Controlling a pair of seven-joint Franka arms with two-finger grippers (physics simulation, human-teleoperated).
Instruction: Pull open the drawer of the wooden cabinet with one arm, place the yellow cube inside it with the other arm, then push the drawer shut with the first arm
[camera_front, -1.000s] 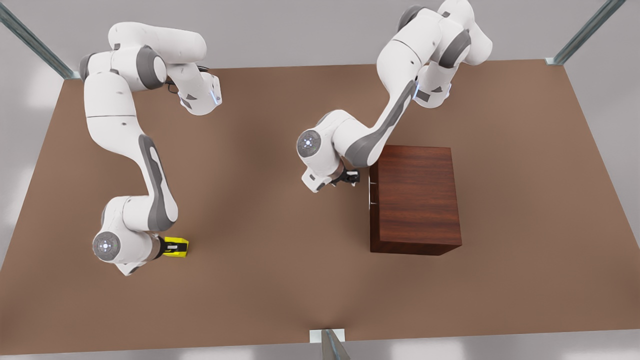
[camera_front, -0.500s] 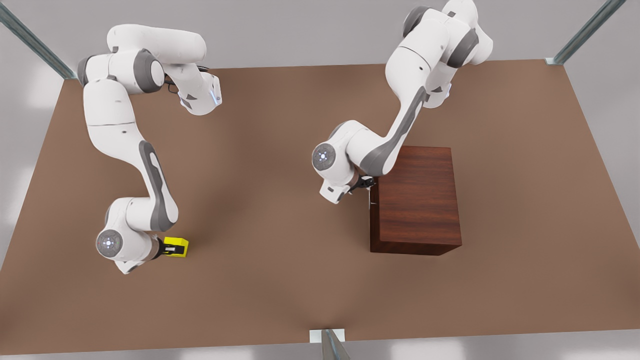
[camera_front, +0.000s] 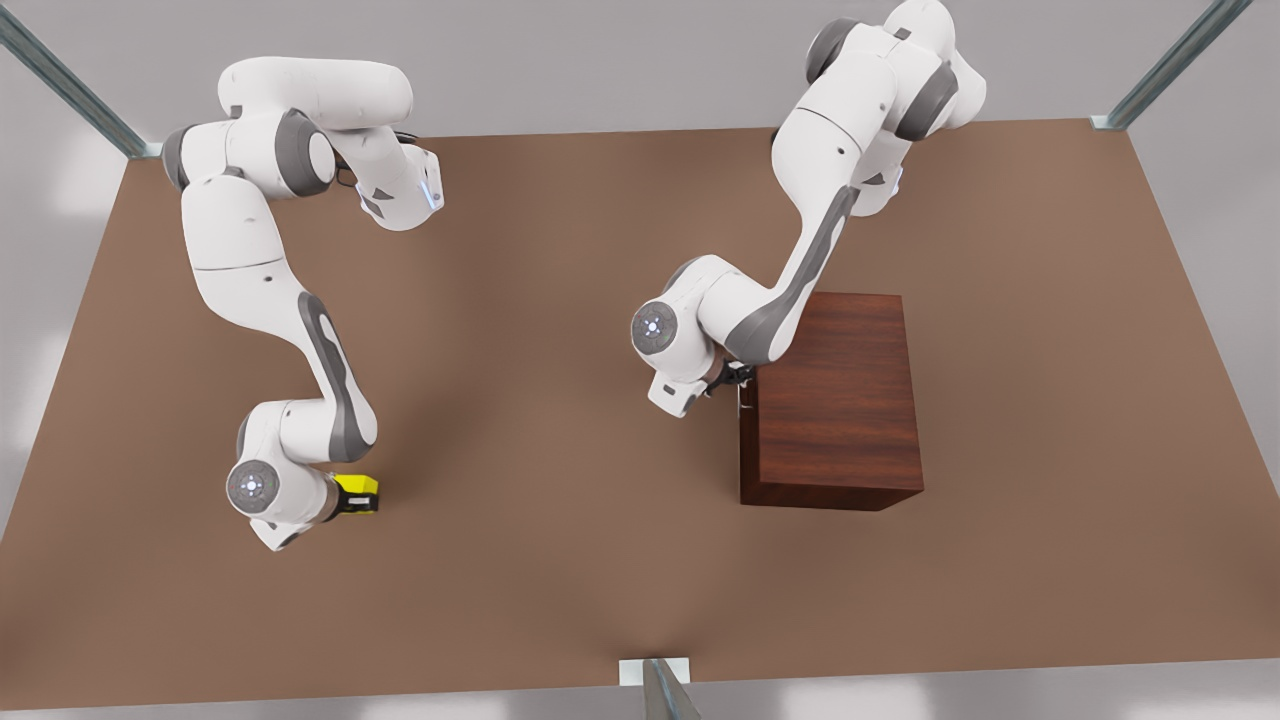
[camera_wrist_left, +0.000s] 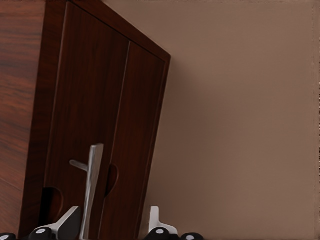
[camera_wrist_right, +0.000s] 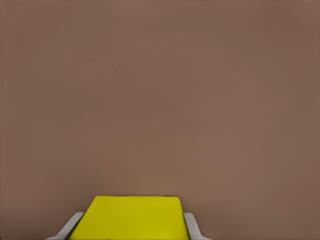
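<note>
The left gripper (camera_front: 738, 378), elbow bent, reaches the cabinet (camera_front: 835, 400) front, fingers spread around the closed drawer's (camera_wrist_left: 85, 145) handle (camera_wrist_left: 90, 187). Far from the cabinet, the right gripper (camera_front: 350, 496) clamps the cube (camera_front: 360, 493) on the table (camera_front: 560, 500).

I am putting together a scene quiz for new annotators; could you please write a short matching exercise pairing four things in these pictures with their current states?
Things:
1. yellow cube
2. drawer
3. left gripper
4. right gripper

States:
A. fingers either side of the silver bar handle
B. closed in the wooden cabinet
C. between two fingers, low over the table
D. flanking the cube

Pairs: 1-C, 2-B, 3-A, 4-D
</note>
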